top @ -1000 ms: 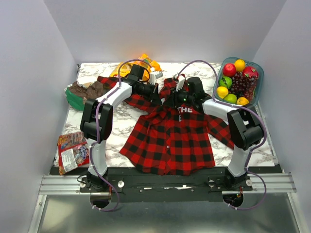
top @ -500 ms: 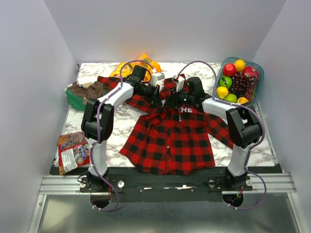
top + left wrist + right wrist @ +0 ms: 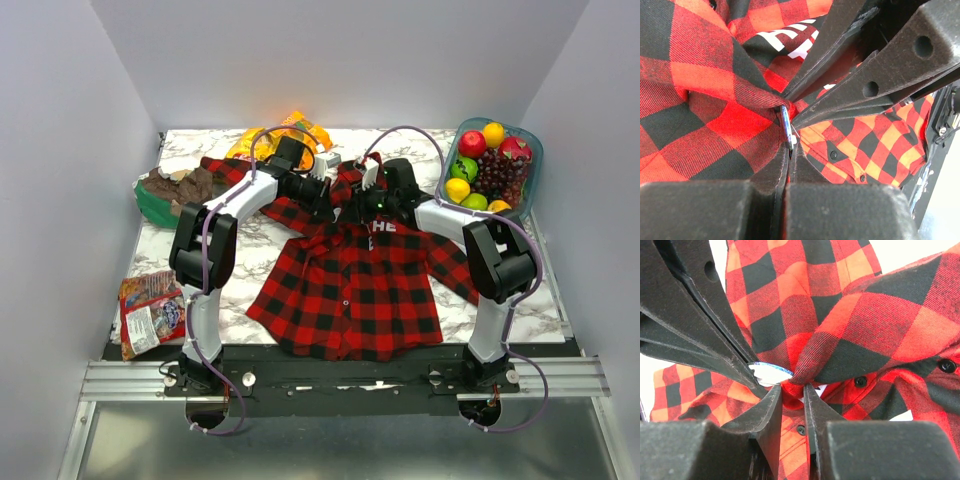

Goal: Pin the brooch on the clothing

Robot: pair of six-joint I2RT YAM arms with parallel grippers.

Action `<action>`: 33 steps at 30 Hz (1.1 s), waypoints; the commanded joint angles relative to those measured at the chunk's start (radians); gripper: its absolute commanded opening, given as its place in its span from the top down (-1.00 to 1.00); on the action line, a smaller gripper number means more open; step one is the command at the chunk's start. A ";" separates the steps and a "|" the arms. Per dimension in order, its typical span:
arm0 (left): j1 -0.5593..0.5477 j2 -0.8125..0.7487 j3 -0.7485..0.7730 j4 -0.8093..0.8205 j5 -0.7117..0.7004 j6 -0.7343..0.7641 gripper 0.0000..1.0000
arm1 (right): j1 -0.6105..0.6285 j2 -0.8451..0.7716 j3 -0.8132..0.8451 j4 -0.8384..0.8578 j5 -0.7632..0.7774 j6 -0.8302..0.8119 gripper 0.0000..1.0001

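Note:
The clothing [image 3: 350, 290], a red and black plaid shirt with white letters, lies spread in the middle of the table. Both grippers meet at its collar area. My left gripper [image 3: 789, 145] is shut on the brooch [image 3: 786, 127], a small thin disc seen edge-on there and as a pale oval [image 3: 771, 374] in the right wrist view. My right gripper [image 3: 792, 390] is shut on a raised fold of the shirt [image 3: 850, 340] right beside the disc. From above, the left gripper [image 3: 328, 205] and right gripper [image 3: 352, 210] almost touch, and the brooch shows as a small white spot between their tips.
A bowl of fruit [image 3: 490, 165] stands at the back right. An orange bag [image 3: 290, 130] lies at the back, a green bag with dark pieces [image 3: 175, 190] at the left, and snack packets [image 3: 150, 310] at the front left edge.
The right gripper's jaws have narrowed onto the fold of shirt. The left gripper has edged slightly right toward it, still holding the brooch.

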 commanded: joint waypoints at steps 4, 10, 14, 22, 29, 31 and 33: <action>-0.100 0.012 0.019 -0.027 0.172 -0.033 1.00 | 0.027 0.036 0.062 0.062 0.016 -0.002 0.44; -0.114 0.019 0.019 -0.022 0.175 -0.035 1.00 | 0.032 0.042 0.068 0.059 0.022 0.005 0.46; -0.120 0.021 0.021 -0.021 0.176 -0.035 1.00 | 0.035 0.048 0.074 0.052 0.027 0.008 0.46; -0.128 0.029 0.022 -0.016 0.182 -0.038 1.00 | 0.039 0.056 0.088 0.038 0.038 0.019 0.46; -0.131 0.032 0.024 -0.010 0.176 -0.044 1.00 | 0.047 0.062 0.100 0.032 0.038 0.025 0.47; -0.132 0.030 0.022 -0.007 0.188 -0.044 1.00 | 0.047 0.062 0.102 0.027 0.047 0.031 0.48; -0.134 0.029 0.021 -0.008 0.196 -0.039 1.00 | 0.047 0.062 0.102 0.027 0.060 0.053 0.49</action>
